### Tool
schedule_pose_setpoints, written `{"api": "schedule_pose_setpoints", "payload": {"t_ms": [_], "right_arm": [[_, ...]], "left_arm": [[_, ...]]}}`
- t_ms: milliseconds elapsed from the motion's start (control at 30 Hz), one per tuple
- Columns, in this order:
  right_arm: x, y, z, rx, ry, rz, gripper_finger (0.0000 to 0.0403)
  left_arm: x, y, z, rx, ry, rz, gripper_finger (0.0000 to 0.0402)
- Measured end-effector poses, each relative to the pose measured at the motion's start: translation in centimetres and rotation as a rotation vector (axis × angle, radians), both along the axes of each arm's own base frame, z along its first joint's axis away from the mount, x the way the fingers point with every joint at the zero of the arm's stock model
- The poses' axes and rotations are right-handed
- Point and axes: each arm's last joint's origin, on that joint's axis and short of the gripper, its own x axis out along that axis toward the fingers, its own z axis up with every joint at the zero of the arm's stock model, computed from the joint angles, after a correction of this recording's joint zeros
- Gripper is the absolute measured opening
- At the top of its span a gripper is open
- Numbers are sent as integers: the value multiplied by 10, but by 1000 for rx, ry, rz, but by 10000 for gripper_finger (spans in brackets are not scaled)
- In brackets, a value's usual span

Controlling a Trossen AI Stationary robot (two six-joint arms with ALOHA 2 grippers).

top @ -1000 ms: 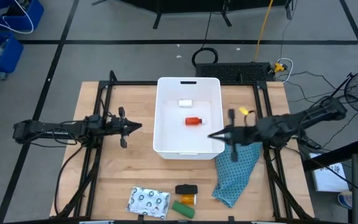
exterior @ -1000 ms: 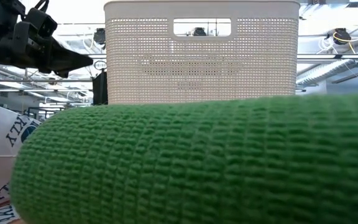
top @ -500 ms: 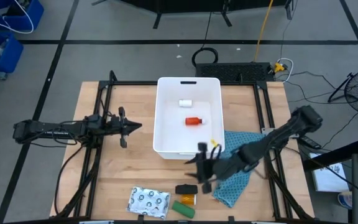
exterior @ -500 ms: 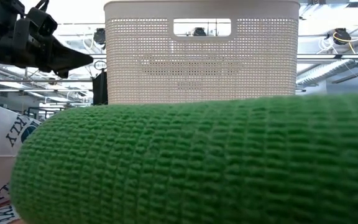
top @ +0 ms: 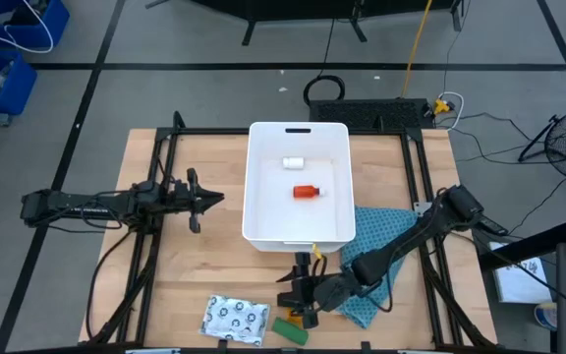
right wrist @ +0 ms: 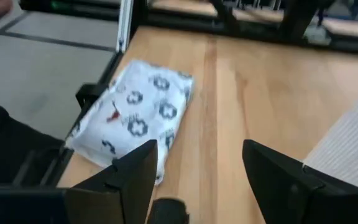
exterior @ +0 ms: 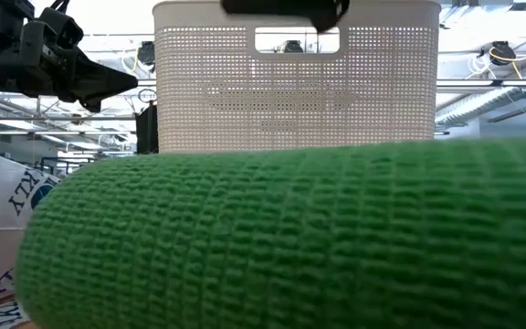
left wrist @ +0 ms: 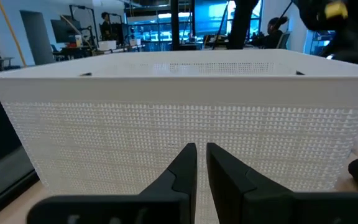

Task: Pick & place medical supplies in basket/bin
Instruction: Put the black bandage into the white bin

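Near the counter's front edge, right tool [top: 301, 295] hovers over black block [top: 288, 300], fingers spread apart, nothing held. Green block [top: 289, 330], orange vial [top: 294, 316] and silvery packet [top: 234, 320] lie alongside. Red bottle [top: 306, 192] and small white piece [top: 294, 163] sit inside white bin [top: 252, 187]. Left tool [top: 212, 200] waits beside the bin, fingers nearly together, empty.

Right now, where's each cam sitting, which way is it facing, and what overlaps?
High: overhead, straight down; white bin, both arms, left gripper, right gripper.
Low: table height, facing the bin past a green roll; left arm at top left.
Left wrist: beside the bin, facing its wall; own fingers near-closed.
Right wrist: above the table's front, facing the silvery packet; own fingers open.
Shared: high and right wrist see the packet.
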Motion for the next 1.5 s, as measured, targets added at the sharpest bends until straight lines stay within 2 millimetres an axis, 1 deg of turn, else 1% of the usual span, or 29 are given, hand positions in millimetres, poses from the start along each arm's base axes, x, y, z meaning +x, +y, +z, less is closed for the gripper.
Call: {"api": "schedule_pose_setpoints", "payload": {"t_ms": [200,267,467,567,700,833,933,1033,1233,1333,1400,1500], "right_arm": [[8,0,-26,21,66,-15,225],[10,-2,-32,43,84,-28,224],[12,-2,-47,113,169,6,224],[10,-3,-49,126,203,-6,230],[11,-4,-48,163,256,-35,254],[16,-2,-45,178,240,-48,274],[17,-2,-45,183,240,-54,278],[18,-1,-54,183,261,-68,278],[23,3,-86,204,315,-70,279],[25,1,-93,227,347,-75,279],[25,-1,-94,246,363,-69,276],[26,-4,-95,241,370,-70,259]], "left_arm": [[0,0,0,15,1,8,42],[0,0,0,16,1,8,42],[0,0,0,14,1,8,42],[0,0,0,10,0,8,42],[0,0,0,-1,-2,8,42],[0,0,0,-2,-1,8,42],[0,0,0,-3,3,8,42],[0,0,0,-3,4,7,42],[0,0,0,-4,5,7,42],[0,0,0,-4,6,6,42],[0,0,0,-4,6,7,42],[0,0,0,-1,6,7,42]]}}
